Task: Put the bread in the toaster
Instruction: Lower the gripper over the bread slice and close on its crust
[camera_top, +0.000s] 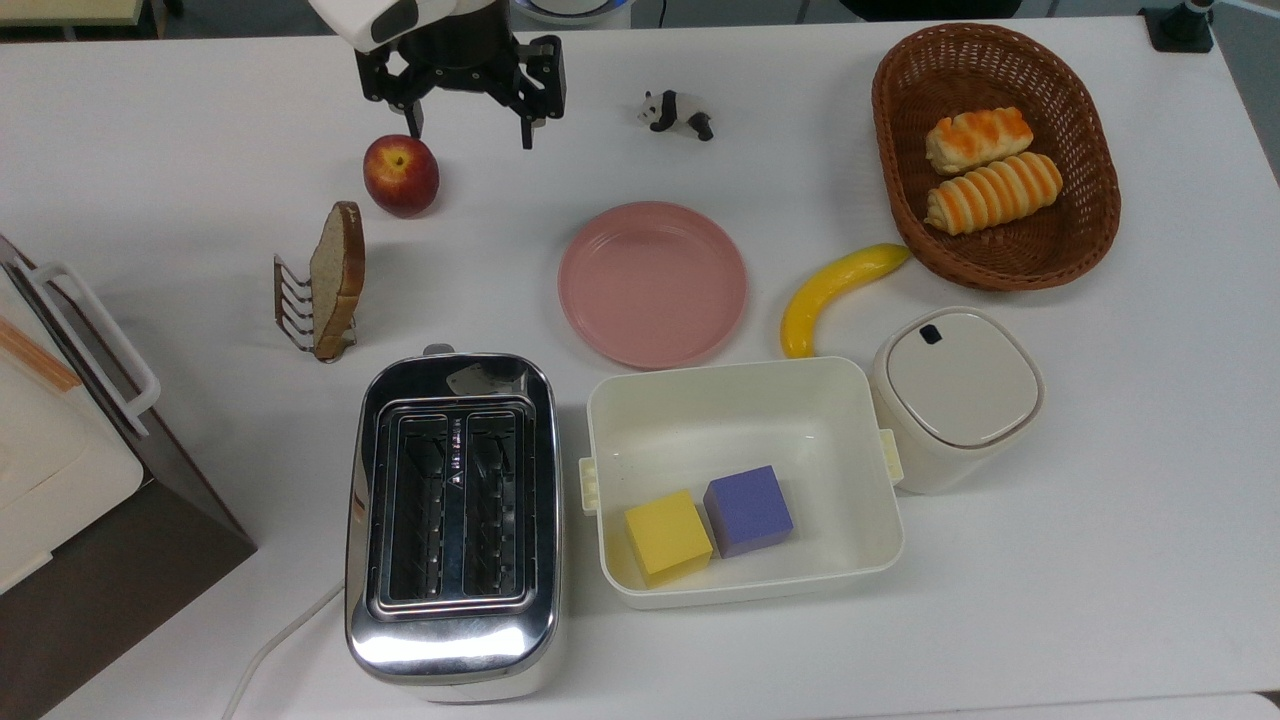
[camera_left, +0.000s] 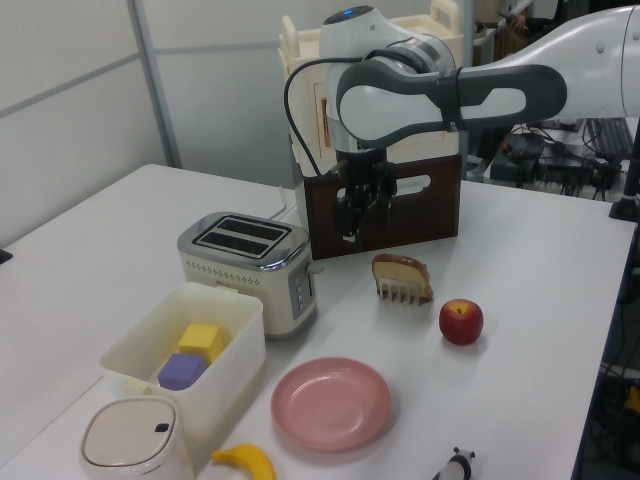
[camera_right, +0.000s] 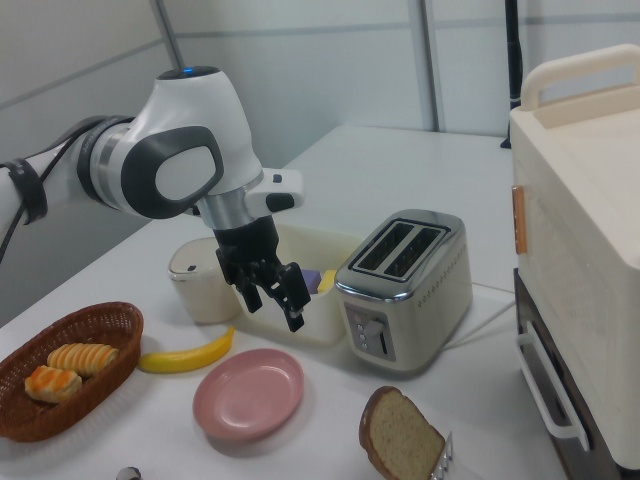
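A slice of tan bread (camera_top: 338, 262) with a brown crust stands on edge in a small wire rack (camera_top: 293, 305), at the top view's left. The chrome two-slot toaster (camera_top: 452, 520) sits in front of it with both slots empty. My gripper (camera_top: 470, 130) hangs open and empty in the air near the table's far edge, just right of the apple (camera_top: 400, 175) in the top view. The left view shows the gripper (camera_left: 358, 222) above and left of the bread (camera_left: 400, 270), with the toaster (camera_left: 247, 260) further left. In the right view the gripper (camera_right: 272, 308) hovers left of the toaster (camera_right: 405, 280), and the bread (camera_right: 400, 437) is at the bottom.
A pink plate (camera_top: 652, 283), a banana (camera_top: 835, 293) and a toy panda (camera_top: 677, 112) lie mid-table. A cream tub (camera_top: 745, 400) holding two cubes sits right of the toaster. A lidded jar (camera_top: 955, 395), a wicker basket (camera_top: 1090, 230) with two rolls, and a white handled box (camera_top: 50, 400) stand around.
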